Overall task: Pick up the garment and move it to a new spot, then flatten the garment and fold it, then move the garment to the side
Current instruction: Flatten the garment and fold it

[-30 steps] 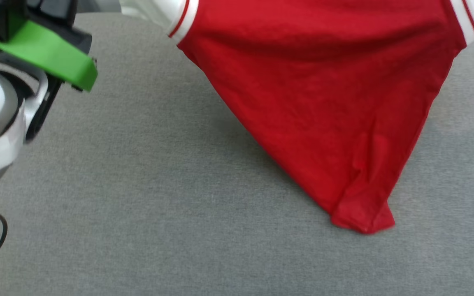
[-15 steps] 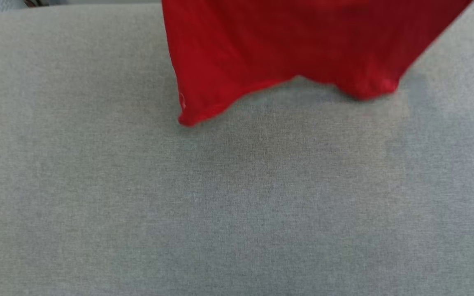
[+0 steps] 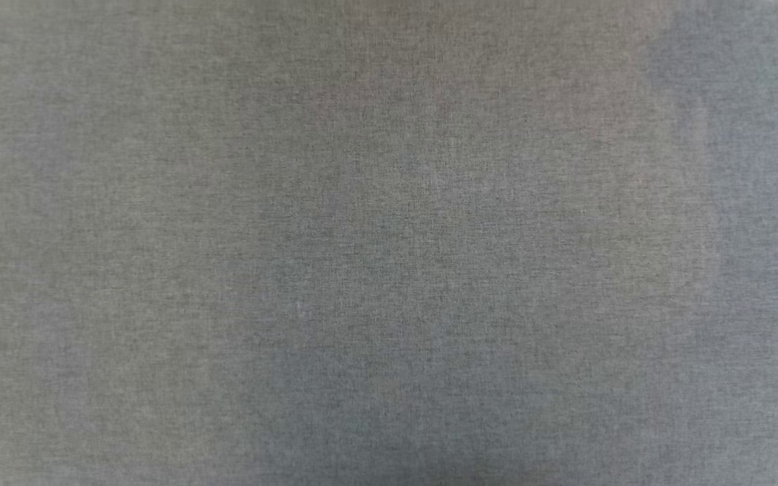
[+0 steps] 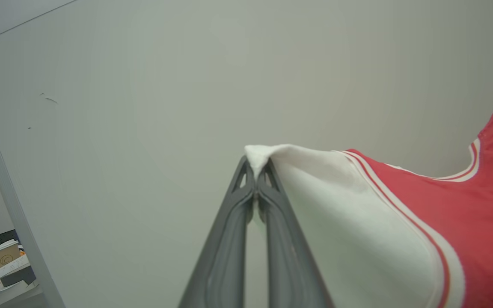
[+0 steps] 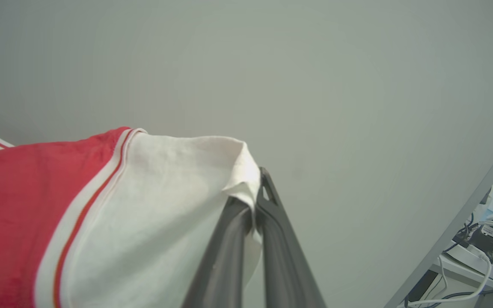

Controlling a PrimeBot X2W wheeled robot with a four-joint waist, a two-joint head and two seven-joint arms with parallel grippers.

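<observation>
The shirt hangs stretched in the air between both grippers — the left gripper is closed on one white sleeve tip; the right gripper on the other; the cloth looks light and limp, so sleeve tips seem good holds.

The left pincer rose from the bottom middle of the frame, its two dark grey fingers pressed together on a bunched white tip of the shirt. From that pinch the white sleeve spread toward the lower right, edged by red and white stripes, with the red body at the right edge. A pale wall stood behind. At lower left were a grey post and a shelf with a cardboard box.
</observation>
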